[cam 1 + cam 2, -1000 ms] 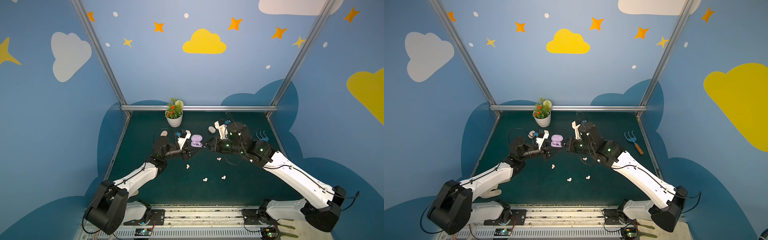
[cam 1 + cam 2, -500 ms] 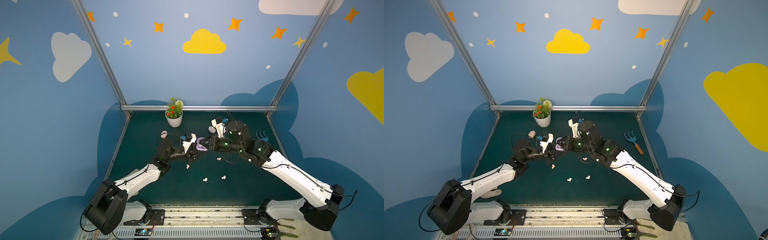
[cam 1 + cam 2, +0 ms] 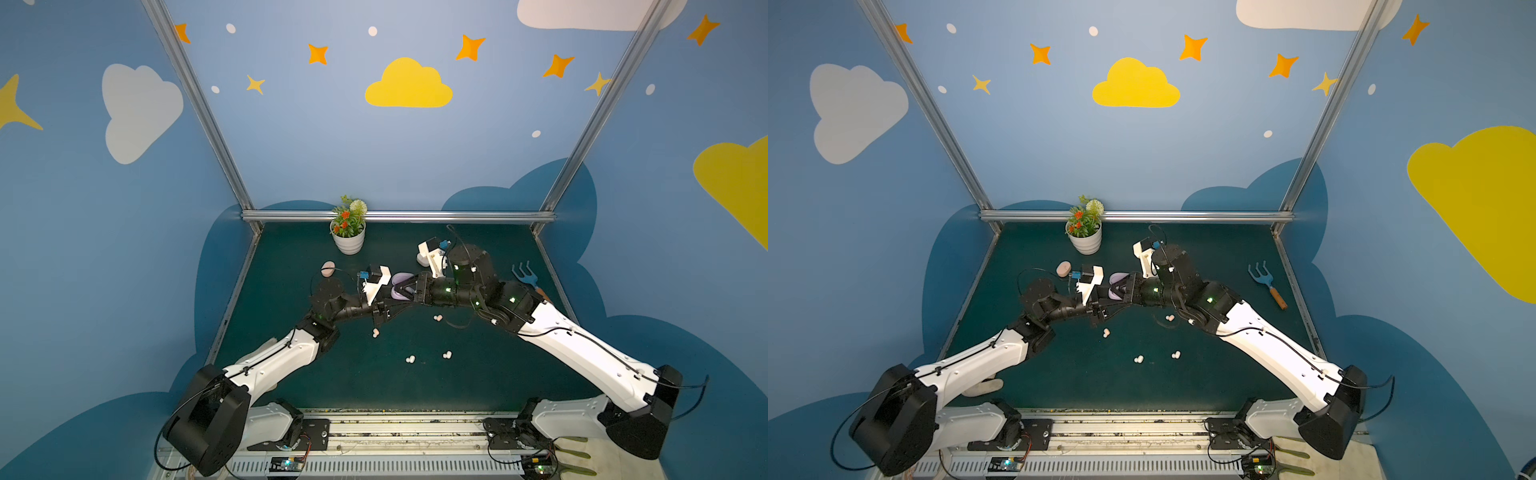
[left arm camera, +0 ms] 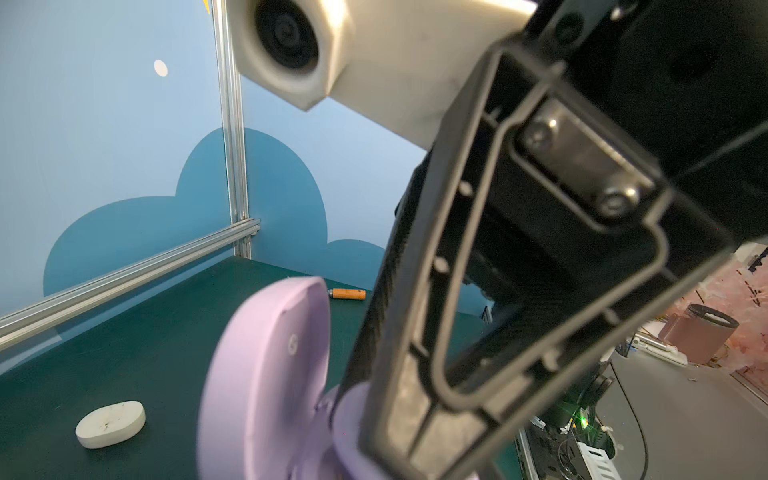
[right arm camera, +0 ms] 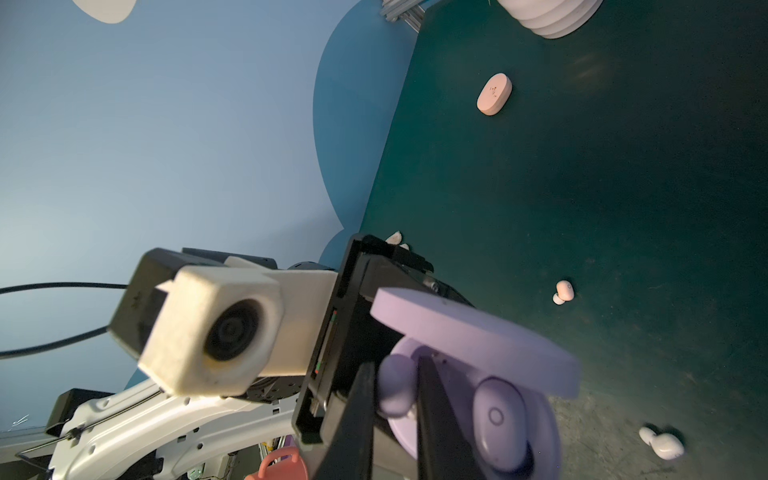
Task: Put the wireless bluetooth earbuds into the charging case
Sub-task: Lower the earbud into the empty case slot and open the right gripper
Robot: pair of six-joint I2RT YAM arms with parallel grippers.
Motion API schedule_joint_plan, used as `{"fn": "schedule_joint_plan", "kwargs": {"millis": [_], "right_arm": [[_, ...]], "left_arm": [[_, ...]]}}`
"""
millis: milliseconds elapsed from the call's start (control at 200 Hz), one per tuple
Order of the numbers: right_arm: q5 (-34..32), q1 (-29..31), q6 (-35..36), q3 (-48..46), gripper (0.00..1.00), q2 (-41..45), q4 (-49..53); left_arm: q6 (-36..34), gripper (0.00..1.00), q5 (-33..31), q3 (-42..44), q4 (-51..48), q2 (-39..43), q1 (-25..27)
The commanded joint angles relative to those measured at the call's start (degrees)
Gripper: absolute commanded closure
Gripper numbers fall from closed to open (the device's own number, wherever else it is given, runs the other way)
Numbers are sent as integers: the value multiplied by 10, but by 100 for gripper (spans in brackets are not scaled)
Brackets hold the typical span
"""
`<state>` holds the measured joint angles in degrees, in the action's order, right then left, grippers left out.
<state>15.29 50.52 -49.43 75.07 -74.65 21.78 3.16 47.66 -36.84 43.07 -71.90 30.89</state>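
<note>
The lilac case (image 3: pixel 400 286) was held open in the air above the middle of the mat (image 3: pixel 498 374), between the two grippers. The right gripper (image 5: pixel 397 392) had its jaws pressed onto a lilac bud (image 5: pixel 395 380), pinching it right over the case's open half. As far as I could see, it wasn't yet down in its well. A seated bud (image 5: pixel 498 419), also lilac, already lay in the neighbouring well under the raised lid (image 5: pixel 478 340). The left gripper (image 3: pixel 386 301) was close up against the case on the lid side. Its jaws gripped the case.

Four loose buds (image 3: pixel 410 359) lay scattered on the mat nearer the front, pale pink or whitish, none touching a case. The pink case (image 3: pixel 328 269) and the white case (image 4: pixel 110 424) sat shut toward the back.

I'd judge the job barely a third done. One bud was home and a second was about to go in. After that the lilac lid might need closing, both other cases would need opening, and four buds would need to be picked up and seated.
</note>
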Motion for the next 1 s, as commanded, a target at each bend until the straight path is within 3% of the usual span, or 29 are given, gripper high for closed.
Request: {"fn": "schedule_joint_plan", "kwargs": {"millis": [0,991], "right_arm": [[8,5,-7,-8,85,-5,-10],[-32,2,9,-1,62,6,63]], "left_arm": [[-10,72,-4,1,18,11,0],[-19,71,-21,3,11,26,-2]]}}
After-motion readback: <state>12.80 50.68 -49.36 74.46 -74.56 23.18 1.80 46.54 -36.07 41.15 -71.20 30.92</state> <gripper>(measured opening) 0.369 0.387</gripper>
